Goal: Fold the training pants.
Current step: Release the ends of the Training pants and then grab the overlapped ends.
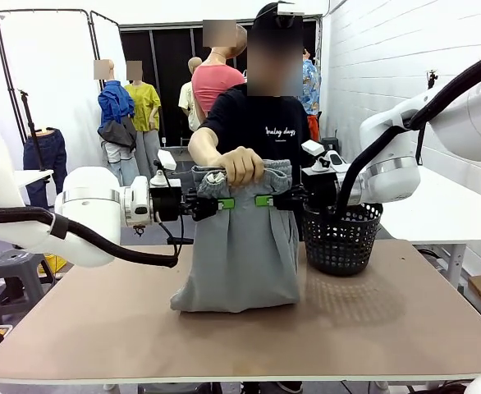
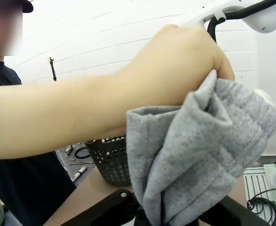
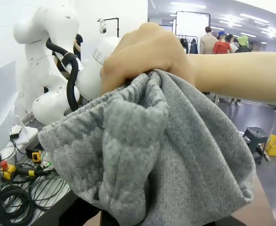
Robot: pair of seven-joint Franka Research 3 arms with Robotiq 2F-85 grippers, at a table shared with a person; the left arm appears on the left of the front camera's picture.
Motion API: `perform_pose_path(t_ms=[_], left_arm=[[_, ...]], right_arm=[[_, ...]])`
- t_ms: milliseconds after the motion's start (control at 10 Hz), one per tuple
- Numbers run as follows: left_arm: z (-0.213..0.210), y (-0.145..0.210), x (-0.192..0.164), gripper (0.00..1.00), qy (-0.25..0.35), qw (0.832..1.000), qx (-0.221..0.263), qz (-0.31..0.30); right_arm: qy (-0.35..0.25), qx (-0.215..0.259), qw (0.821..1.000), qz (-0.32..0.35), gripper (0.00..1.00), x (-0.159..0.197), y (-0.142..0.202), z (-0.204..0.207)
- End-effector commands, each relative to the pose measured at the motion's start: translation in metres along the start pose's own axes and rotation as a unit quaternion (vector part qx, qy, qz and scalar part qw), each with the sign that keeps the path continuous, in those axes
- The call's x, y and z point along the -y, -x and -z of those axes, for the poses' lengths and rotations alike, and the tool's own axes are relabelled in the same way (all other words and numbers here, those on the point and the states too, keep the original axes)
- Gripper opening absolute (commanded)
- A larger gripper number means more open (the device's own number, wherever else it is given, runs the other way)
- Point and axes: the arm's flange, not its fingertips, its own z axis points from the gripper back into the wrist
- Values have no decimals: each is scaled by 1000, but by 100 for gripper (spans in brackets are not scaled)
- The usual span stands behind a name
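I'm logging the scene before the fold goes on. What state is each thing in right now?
training pants: hanging by the waistband, lower end resting on the table
person's hand: gripping the middle of the waistband
left gripper: shut on one side of the pants
right gripper: shut on the other side
black mesh basket: upright on the table, contents unclear

White brick wall point(image 1: 388, 49), brown table point(image 1: 224, 336), grey stool point(image 1: 11, 271).

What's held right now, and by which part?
Left gripper and right gripper pinch the training pants just below the waistband, either side; the person's hand grips the waistband.
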Motion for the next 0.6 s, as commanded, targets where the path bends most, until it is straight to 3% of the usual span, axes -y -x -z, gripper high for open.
perform_pose_path(t_ms=[0, 300, 400, 500], left_arm=[[4, -6, -1, 0, 1, 1000, 13, -13], [5, -4, -1, 0, 13, 1000, 21, -17], [2, -3, 1, 0, 47, 998, 30, -21], [1, 0, 0, 0, 4, 1000, 4, -9]], right_arm=[[-12, 7, 1000, 9, 0, 4, -8, -1], [-1, -12, 1000, 3, 0, 6, -11, 1], [-2, -30, 999, -10, 0, 11, -11, 6], [2, -1, 1000, -1, 0, 1, -1, -1]])
